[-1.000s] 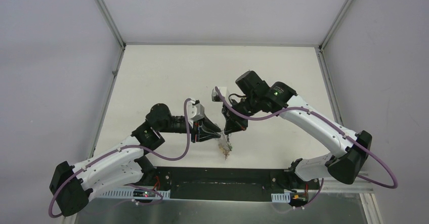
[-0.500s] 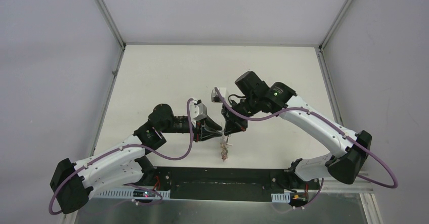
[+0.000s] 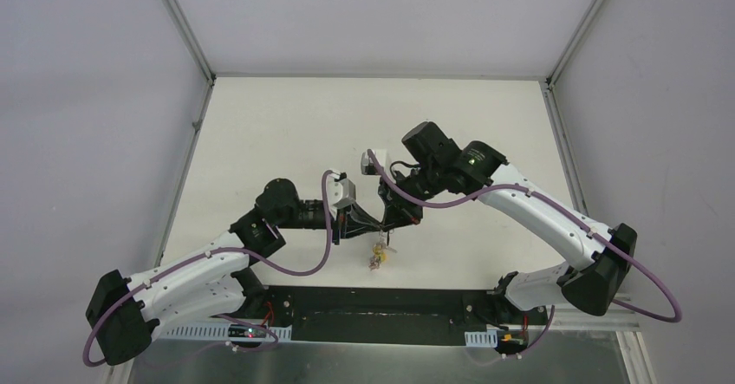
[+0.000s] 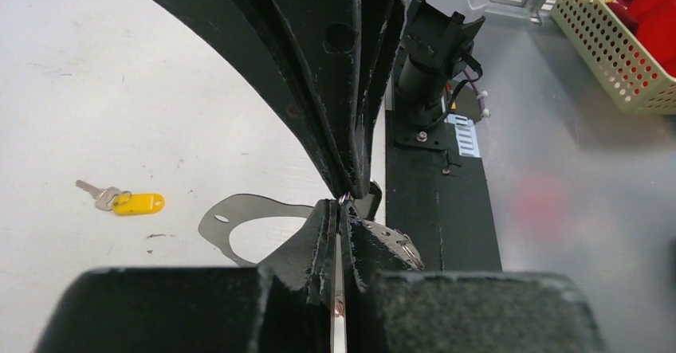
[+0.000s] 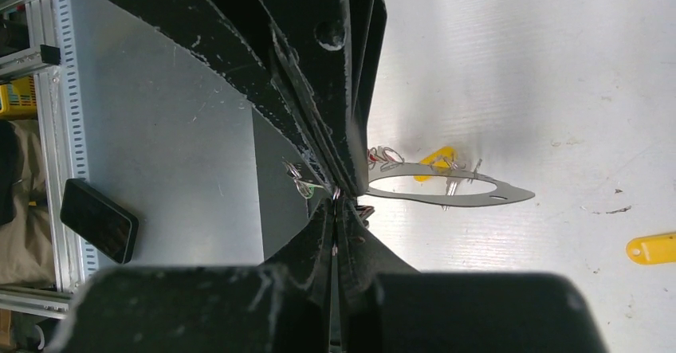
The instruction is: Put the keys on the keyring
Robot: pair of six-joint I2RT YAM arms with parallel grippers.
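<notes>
Bright, even light — soft shadows, wrist views blurred up close.

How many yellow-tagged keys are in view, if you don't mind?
2. The loose key lies alone on the table; the bunched key sits among others at the keyring. More may be hidden.

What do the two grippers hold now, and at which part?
Both the left gripper and the right gripper pinch the keyring at its thin rim, apparently at nearly one spot; keys hang from it.

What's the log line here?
left gripper, right gripper: shut on keyring | keys: bunched at keyring | yellow-tagged key: on table
</notes>
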